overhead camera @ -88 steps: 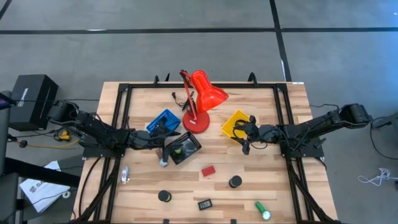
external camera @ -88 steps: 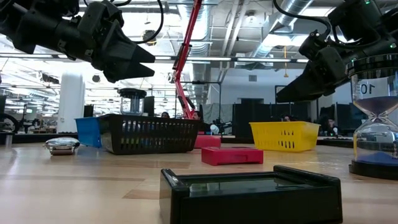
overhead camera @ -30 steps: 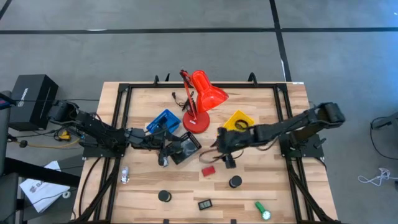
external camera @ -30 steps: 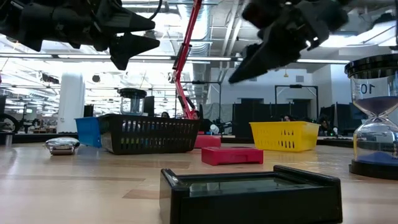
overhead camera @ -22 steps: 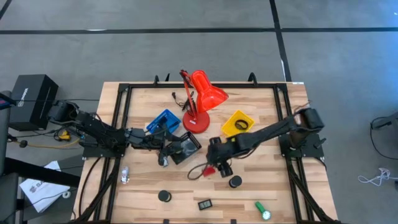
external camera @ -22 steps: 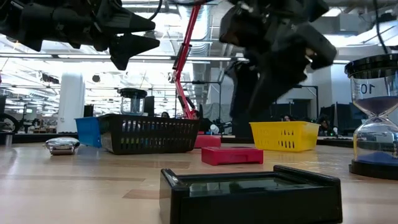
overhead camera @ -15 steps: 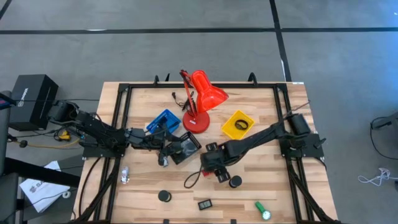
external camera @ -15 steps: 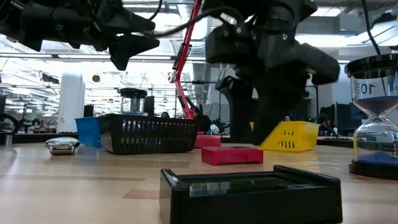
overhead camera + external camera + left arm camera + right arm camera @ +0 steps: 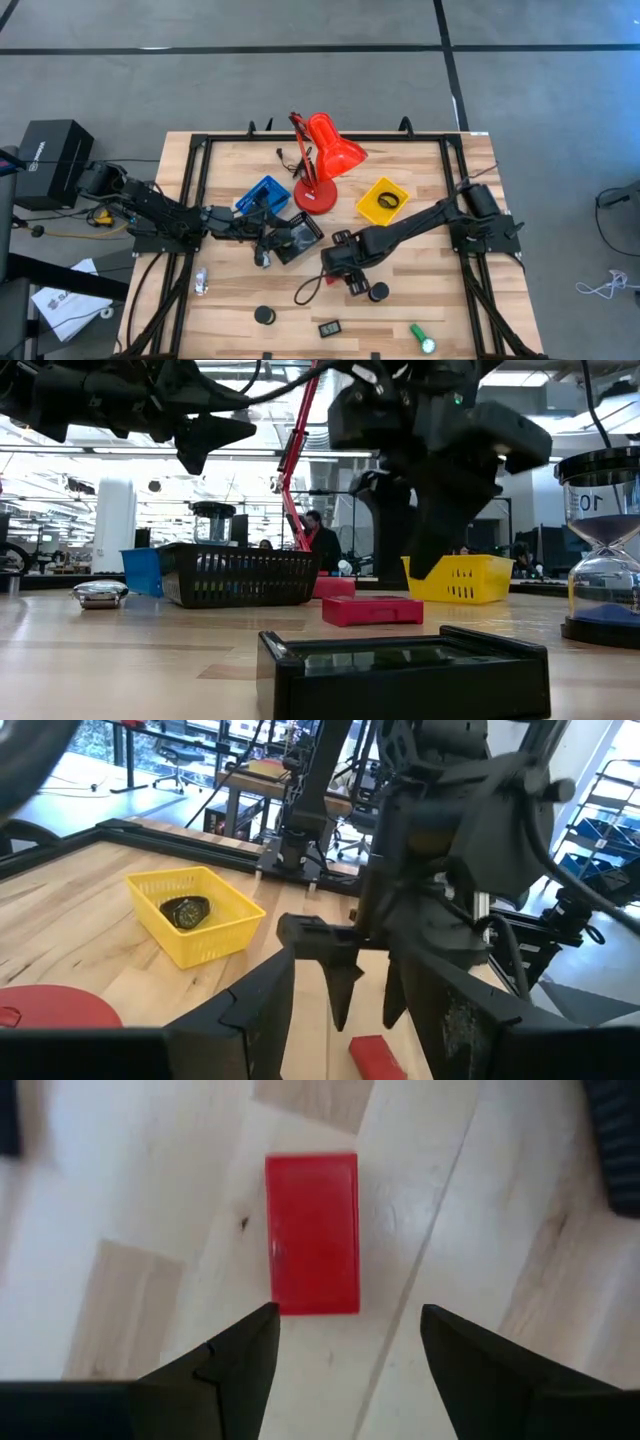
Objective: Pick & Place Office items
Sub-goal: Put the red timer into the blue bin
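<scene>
The red block (image 9: 312,1232) lies flat on the wooden table, also seen in the low view (image 9: 372,610). My right gripper (image 9: 345,1345) hangs open just above it, pointing steeply down, and its two fingers stand a little short of the block's near end without touching. From the side, my right gripper (image 9: 410,575) is clear of the block. My left gripper (image 9: 355,1015) is open and level, high over the black tray (image 9: 297,238), with nothing between its fingers. A black loop (image 9: 187,910) lies in the yellow tray (image 9: 195,935).
A red desk lamp (image 9: 325,160) and a blue tray (image 9: 262,194) stand behind. Near the front lie a black disc (image 9: 263,315), an hourglass (image 9: 378,292), a small black rectangle (image 9: 329,327), a green cylinder (image 9: 422,338) and a silvery item (image 9: 201,282).
My right gripper has swung from beside the yellow tray toward the table's left and near edge. It has sunk and tipped from slanting to pointing steeply down over the red block, and has stayed open. The block has not moved.
</scene>
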